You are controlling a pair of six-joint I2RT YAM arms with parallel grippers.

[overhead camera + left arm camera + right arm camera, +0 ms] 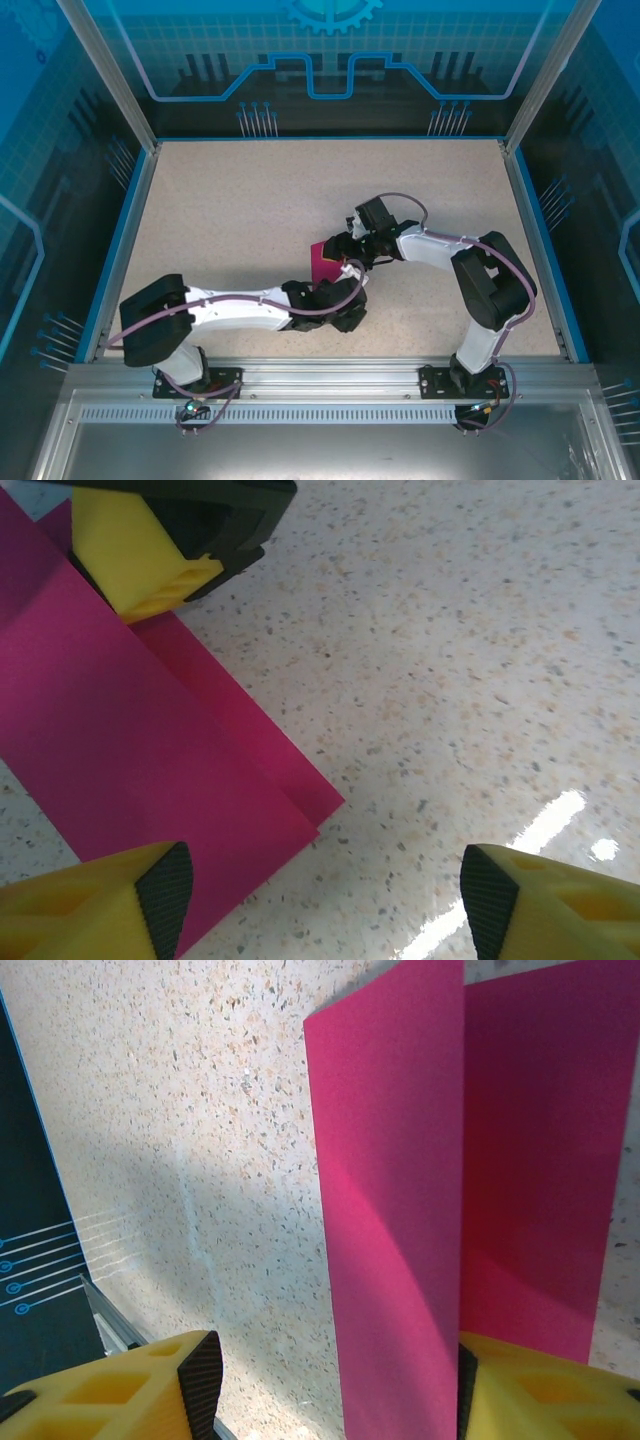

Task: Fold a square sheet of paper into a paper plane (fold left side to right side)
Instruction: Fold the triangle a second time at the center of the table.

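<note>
Speckled beige tabletop edged in blue trim; gear emblem at 12 o'clock on tinted rear panel; circuit-line side panels at 9 and 3 o'clock; slotted aluminium rail across 6 o'clock; streak of glare at 4 o'clock, left wrist view

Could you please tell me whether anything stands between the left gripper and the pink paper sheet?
Nothing visible does. The left gripper is open above the magenta-pink folded paper sheet, one fingertip over its near edge, bare speckled table beneath the other. The right gripper's yellow finger is at the sheet's far end.
</note>
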